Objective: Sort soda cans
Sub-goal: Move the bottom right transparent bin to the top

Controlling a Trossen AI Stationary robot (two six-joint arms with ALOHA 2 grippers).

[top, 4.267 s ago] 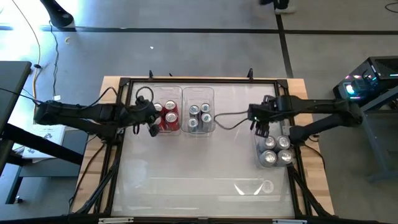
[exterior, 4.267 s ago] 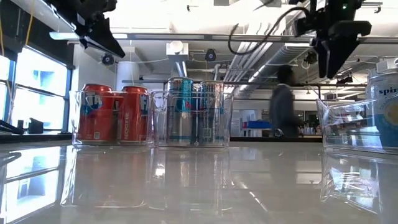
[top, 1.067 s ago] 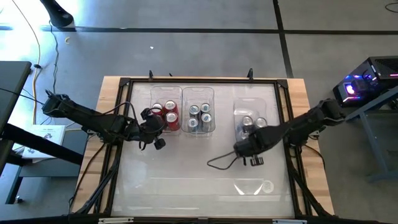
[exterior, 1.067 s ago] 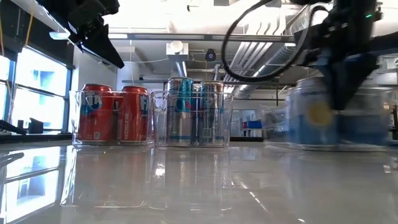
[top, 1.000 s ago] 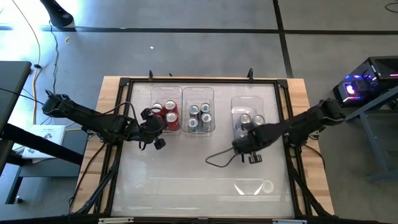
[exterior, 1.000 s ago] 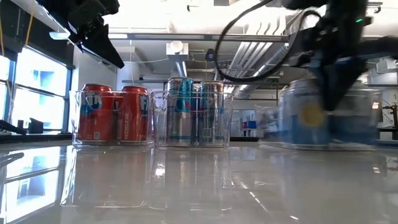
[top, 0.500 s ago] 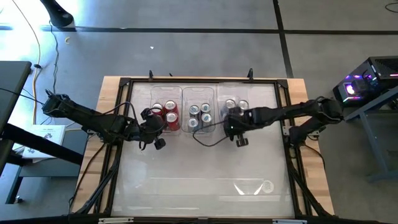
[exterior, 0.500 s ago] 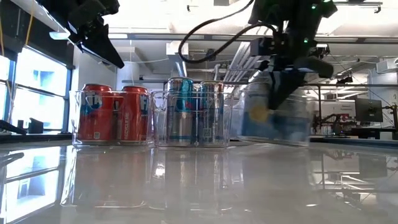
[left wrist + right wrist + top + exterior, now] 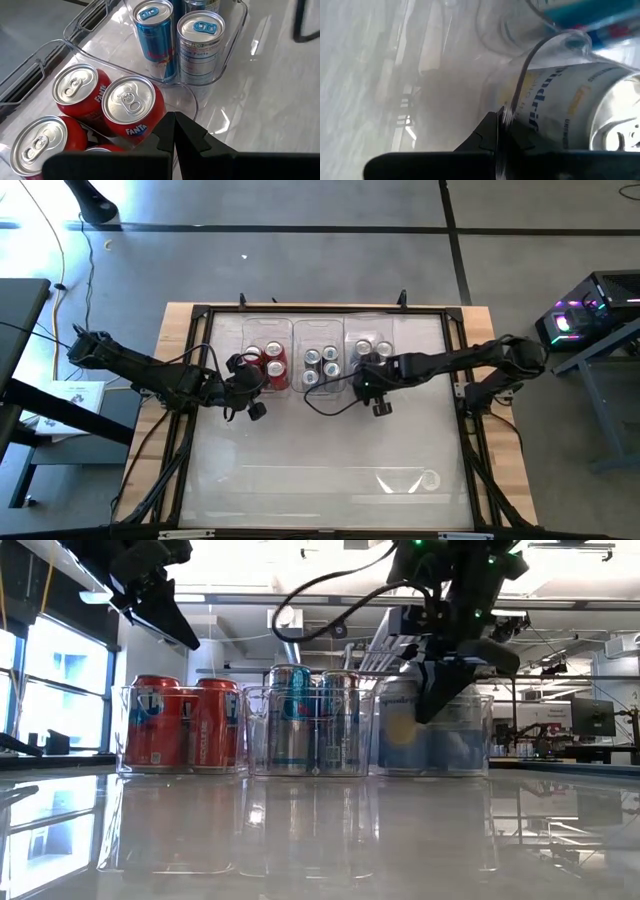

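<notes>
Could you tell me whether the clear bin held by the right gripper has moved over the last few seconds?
Yes. The third bin, pinched at its rim by the right gripper, has slid from the table's right edge leftward and now stands beside the middle bin.

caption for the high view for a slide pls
Right gripper clamps the rim of a third clear plastic bin of silver-topped cans beside the red-can and blue-can bins; left gripper waits.

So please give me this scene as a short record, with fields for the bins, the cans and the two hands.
left bin: clear plastic bin with red soda cans
middle bin: clear bin with silver and blue cans
right bin: clear bin with pale silver cans, touching the middle bin
left hand: shut, empty, beside the red cans
right hand: shut on the right bin's rim
</notes>
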